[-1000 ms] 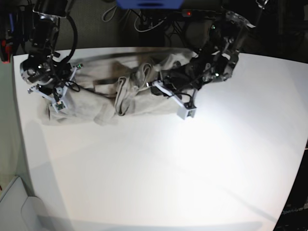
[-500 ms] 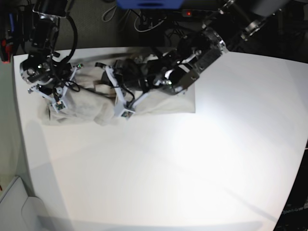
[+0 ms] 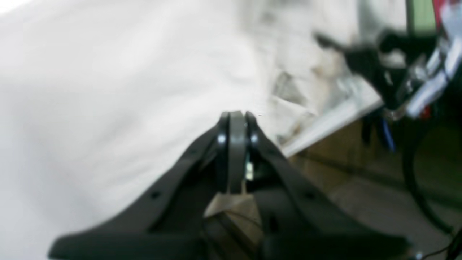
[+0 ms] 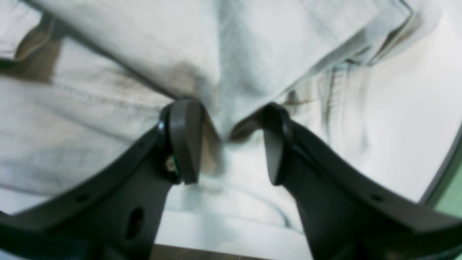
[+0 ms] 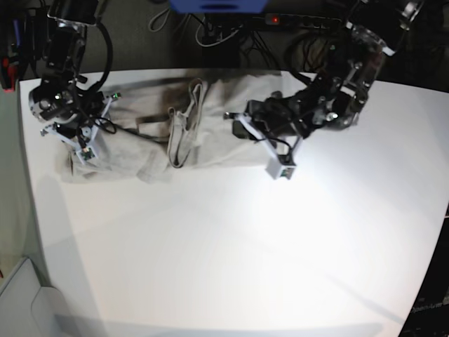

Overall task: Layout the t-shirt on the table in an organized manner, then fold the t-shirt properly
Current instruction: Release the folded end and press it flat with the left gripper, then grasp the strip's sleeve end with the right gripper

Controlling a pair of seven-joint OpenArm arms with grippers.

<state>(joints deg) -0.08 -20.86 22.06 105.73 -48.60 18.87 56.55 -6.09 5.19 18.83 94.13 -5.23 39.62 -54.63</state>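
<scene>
Unmarked t-shirt [image 5: 210,133]; white table [image 5: 231,253]

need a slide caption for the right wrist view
Right tool, jaws open, straddling a raised fold of the grey-beige t-shirt on the white table.

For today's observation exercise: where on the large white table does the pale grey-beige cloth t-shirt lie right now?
In the base view, the pale grey-beige cloth t-shirt lies bunched along the far edge of the large white table, stretching between the two arms.
</scene>
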